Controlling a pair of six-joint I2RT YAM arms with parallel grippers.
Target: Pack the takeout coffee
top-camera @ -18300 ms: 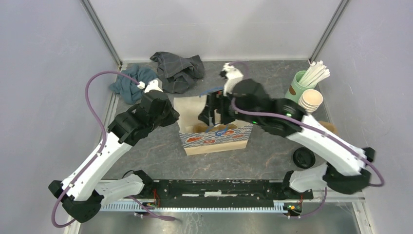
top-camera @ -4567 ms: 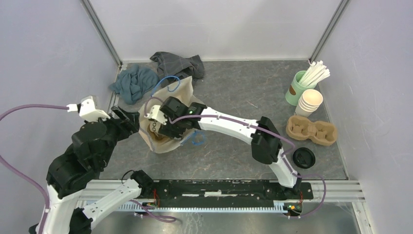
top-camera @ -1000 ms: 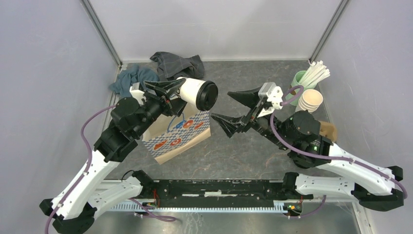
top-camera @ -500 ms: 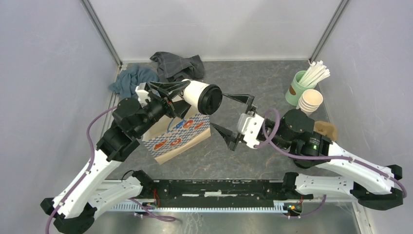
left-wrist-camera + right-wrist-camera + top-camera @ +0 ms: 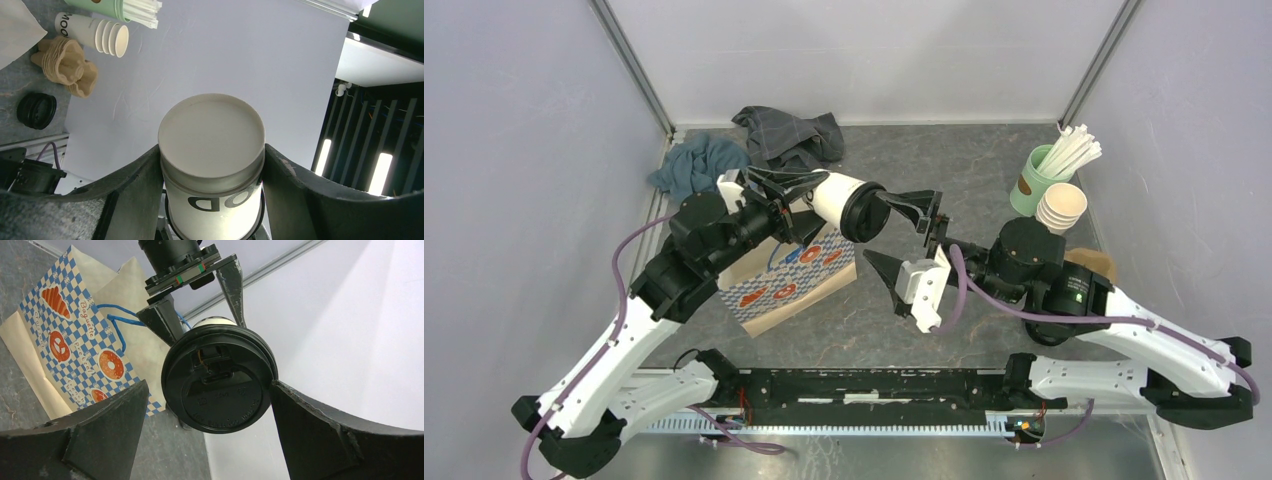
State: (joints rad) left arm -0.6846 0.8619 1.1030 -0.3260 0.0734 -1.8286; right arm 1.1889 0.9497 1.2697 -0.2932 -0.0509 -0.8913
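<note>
Top external | takeout coffee [image 5: 836, 197] aloft | right gripper [image 5: 880, 227] facing lid [image 5: 865, 212] | bag [image 5: 792, 281] beneath

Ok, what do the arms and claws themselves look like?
The left arm and right arm: white links, black joints, a purple cable looping along each. The left claw and right claw: two black tapered fingers. Green light on the right arm.

White shell links on left arm [image 5: 609, 350] & right arm [image 5: 1159, 340], black joints + wrists. Purple cables [image 5: 616, 290] looped along both. Matte black tapered fingers on left claw [image 5: 822, 196] & right claw [image 5: 897, 230], edges scuffed grey. Small green light [image 5: 1076, 296] on right arm.
</note>
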